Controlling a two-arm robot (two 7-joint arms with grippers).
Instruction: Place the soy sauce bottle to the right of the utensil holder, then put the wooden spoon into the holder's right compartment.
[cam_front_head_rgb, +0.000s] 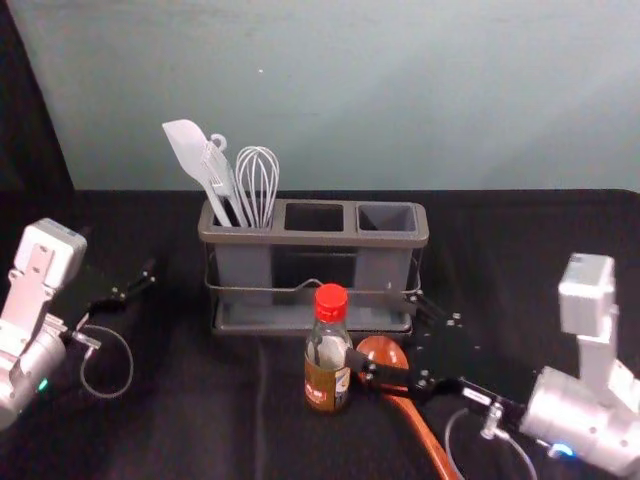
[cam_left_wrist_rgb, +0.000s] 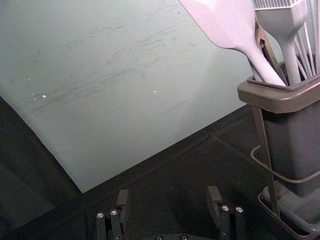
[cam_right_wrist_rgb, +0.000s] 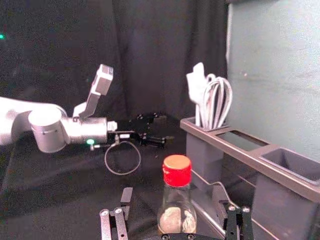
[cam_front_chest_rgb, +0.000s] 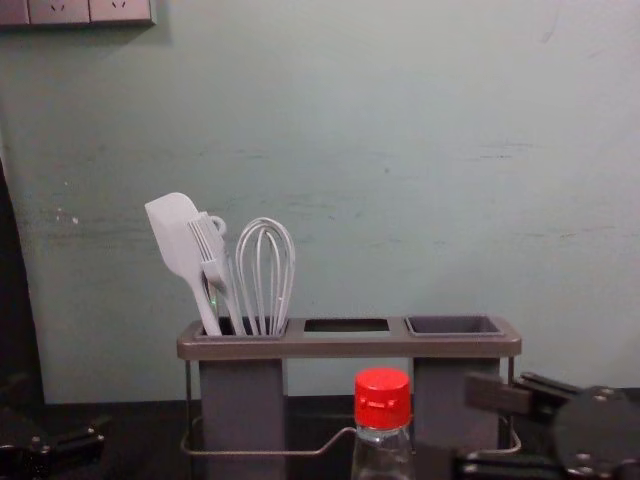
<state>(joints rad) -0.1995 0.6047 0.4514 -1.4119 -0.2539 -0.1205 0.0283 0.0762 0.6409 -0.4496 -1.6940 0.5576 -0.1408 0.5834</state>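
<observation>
The soy sauce bottle (cam_front_head_rgb: 327, 375) stands upright before the utensil holder (cam_front_head_rgb: 315, 240). Beside it the right gripper (cam_front_head_rgb: 381, 328) is open, reaching in from the right over the wooden spoon (cam_front_head_rgb: 425, 432), which lies on the table, bowl toward the holder. In the right wrist view the bottle (cam_right_wrist_rgb: 176, 200) stands between the spread fingers of the right gripper (cam_right_wrist_rgb: 172, 196), no grip visible. The holder's right compartment (cam_front_chest_rgb: 455, 326) holds nothing visible. The left gripper (cam_front_head_rgb: 135, 285) is idle left of the holder; in its wrist view the left gripper (cam_left_wrist_rgb: 168, 199) is open.
A white spatula (cam_front_head_rgb: 190, 150), a brush and a whisk (cam_front_head_rgb: 257, 180) stand in the holder's left compartment. Dark cloth (cam_front_head_rgb: 200, 410) covers the table, with a pale wall (cam_front_head_rgb: 350, 90) behind. Free room lies right of the holder, beyond the right gripper.
</observation>
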